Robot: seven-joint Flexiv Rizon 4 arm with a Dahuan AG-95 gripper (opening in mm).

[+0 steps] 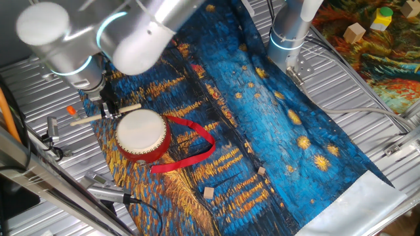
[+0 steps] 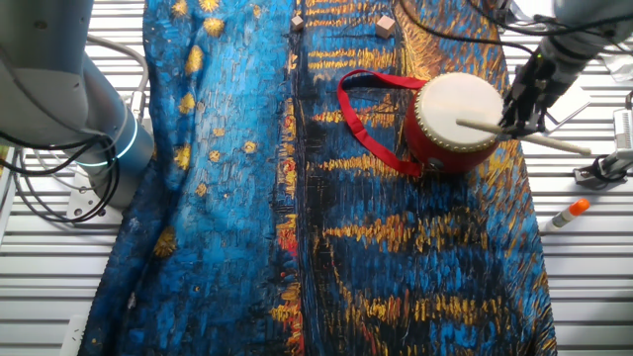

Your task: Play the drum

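Here we are seeing the gripper (image 2: 521, 111) pinching a stick (image 2: 524, 134) at the drum's (image 2: 453, 122) three o'clock, on a blue painted cloth (image 2: 396, 257) covering the metal table (image 2: 584, 287).

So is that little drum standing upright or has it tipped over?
Upright. The drum sits on its base with the cream skin facing up in both views, on the cloth.

**Clearance and obstructions, worktop**

Drum (image 2: 455, 121), near one edge of the cloth (image 2: 297, 247): gripper (image 2: 521, 111) and stick (image 2: 514, 133) crowd its edge-side rim. Red ribbon (image 2: 371, 119) loops over cloth on the opposite side. Two small wooden blocks (image 2: 384, 27) near the end edge. Cloth's middle unobstructed.
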